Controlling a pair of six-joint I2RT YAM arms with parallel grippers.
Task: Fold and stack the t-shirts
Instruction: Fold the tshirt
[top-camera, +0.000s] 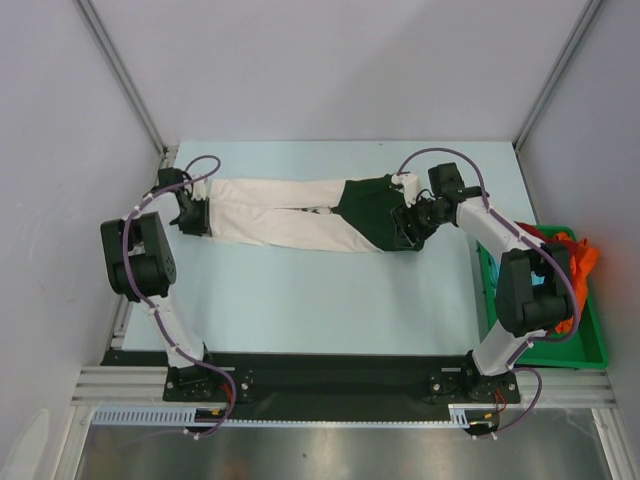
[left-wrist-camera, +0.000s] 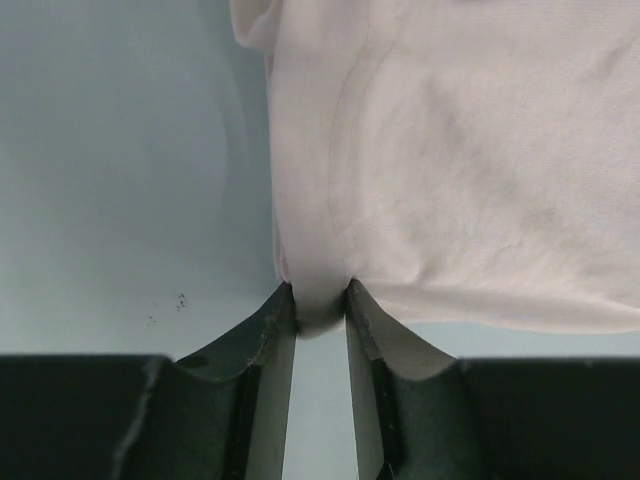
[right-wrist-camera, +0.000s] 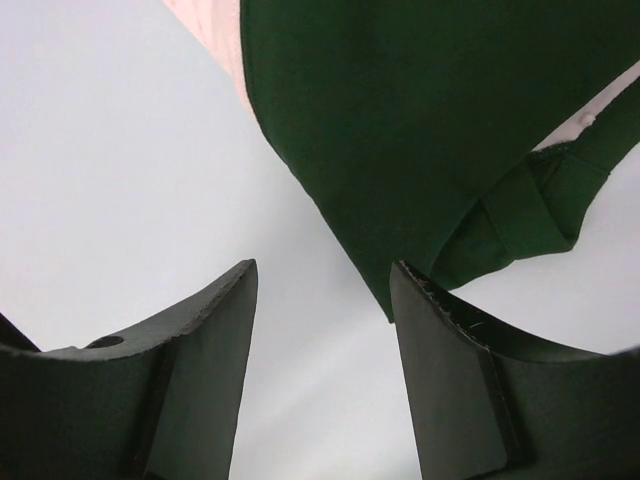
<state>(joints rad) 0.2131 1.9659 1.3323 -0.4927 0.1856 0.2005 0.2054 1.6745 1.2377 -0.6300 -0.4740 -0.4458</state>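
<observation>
T-shirt of cream-white and dark green soft cloth (top-camera: 375, 208) lies folded, upper middle of the pale blue worktop (top-camera: 320, 300).
Left hand (left-wrist-camera: 320, 300) pinches the cream edge thinly: it could slip free. Right hand (right-wrist-camera: 322, 270) gapes wide at the green corner, holding nothing. Green plastic bin (top-camera: 560, 360), right edge, holds crumpled orange cloth (top-camera: 583, 258).

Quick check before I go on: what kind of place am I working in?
Probably a lab robot cell, not a home: plain white panels in an aluminium frame, a pale table, and a green bin of orange cloth at its right edge.
</observation>
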